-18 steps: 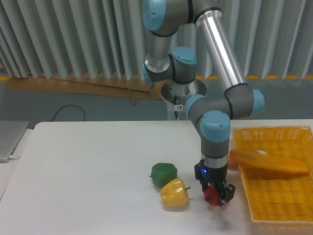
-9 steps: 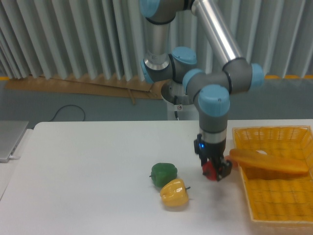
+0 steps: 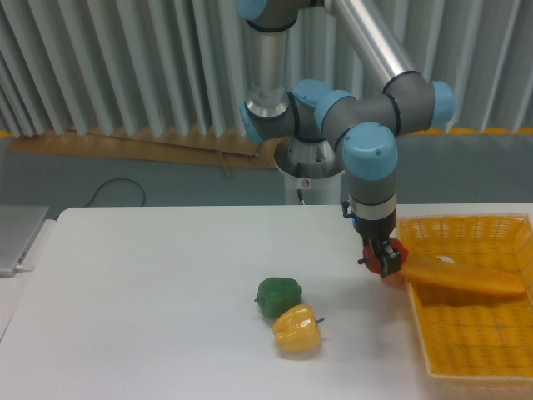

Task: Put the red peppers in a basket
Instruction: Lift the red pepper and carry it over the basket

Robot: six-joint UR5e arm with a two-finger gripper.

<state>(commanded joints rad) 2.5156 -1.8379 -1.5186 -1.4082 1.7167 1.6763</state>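
My pincer (image 3: pixel 381 258) grips the red pepper (image 3: pixel 391 254) in the air above the desk (image 3: pixel 150 292), just beside the left rim of the yellow-orange basket (image 3: pixel 470 333).

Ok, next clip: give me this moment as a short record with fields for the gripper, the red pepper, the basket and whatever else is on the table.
gripper: gripper shut on the red pepper, lifted off the table, beside the basket's left edge
red pepper: red pepper held in the air, not yet in the basket
basket: basket at the table's right, its handle lying across it
other items: green pepper and yellow pepper touching on the table, left of the gripper
task state: carry under way, release not yet done
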